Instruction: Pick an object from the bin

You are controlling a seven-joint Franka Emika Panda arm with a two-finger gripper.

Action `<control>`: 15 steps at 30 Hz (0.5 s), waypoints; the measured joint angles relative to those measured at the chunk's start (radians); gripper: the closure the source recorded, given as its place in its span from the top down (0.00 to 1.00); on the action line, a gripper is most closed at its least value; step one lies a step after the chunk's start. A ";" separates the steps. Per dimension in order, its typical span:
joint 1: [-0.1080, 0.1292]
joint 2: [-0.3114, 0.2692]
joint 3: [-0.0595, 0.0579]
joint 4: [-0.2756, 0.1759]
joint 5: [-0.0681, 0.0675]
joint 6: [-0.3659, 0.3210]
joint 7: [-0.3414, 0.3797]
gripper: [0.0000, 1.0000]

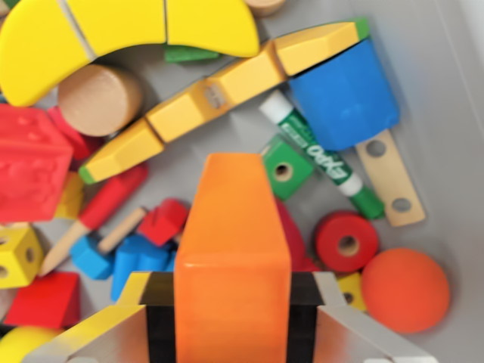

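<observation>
The gripper (232, 321) points down into the bin (446, 113), its fingers (160, 318) clamped on either side of an orange block (232, 249). Beyond lie a green marker (321, 155), a blue block (344, 91) and a yellow banana (121, 34).

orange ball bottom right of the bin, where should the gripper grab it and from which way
Grip the orange ball across its widest middle, coming straight down from above. It is round, so only the equator gives the fingers a hold. It lies on bare bin floor, with the red ring close on the wrist view's left, so closing the fingers up-down in the image looks safer.
</observation>
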 joint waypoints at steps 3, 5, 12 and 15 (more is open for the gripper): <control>0.000 -0.018 0.000 0.007 0.000 -0.025 0.000 0.00; 0.000 -0.031 0.000 0.014 0.000 -0.044 0.000 0.00; 0.000 -0.068 0.000 0.037 0.000 -0.105 0.000 0.00; 0.000 -0.083 0.000 0.051 0.000 -0.134 0.000 0.00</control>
